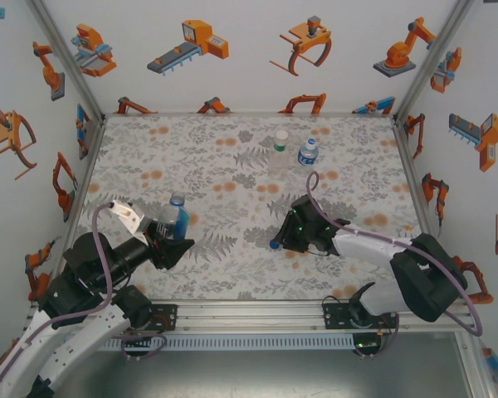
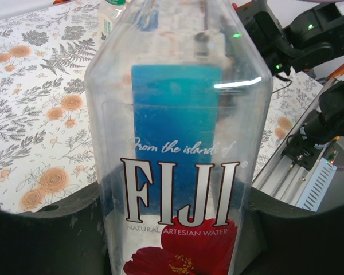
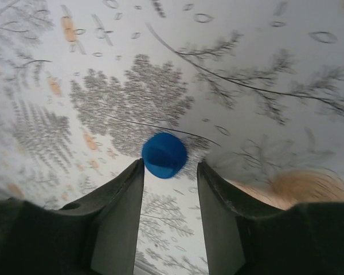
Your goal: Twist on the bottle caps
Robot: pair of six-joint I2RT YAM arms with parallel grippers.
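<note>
Blue cap [image 3: 164,154] lies on the table [image 1: 232,274], right at the tips of the right claw [image 3: 171,166], just off its mouth rather than deep between the fingers [image 3: 123,206]. The jaws stand apart. The cap sits against the left finger's tip with a sliver of table showing before the other, so it looks loose, not clamped. The right arm is far the nearer to it. The cap is a small, plain round disc lying flat, and I cannot tell which face is up.

Its likely home, the Fiji bottle [image 2: 178,143], is well apart to the left, clamped in the left claw [image 2: 172,217]. Its long axis stands upright across the fingers, neck up. It is clear plastic with a blue panel and a red flower. The coming move probably turns on closing squarely on the cap, then carrying it left to that neck.
</note>
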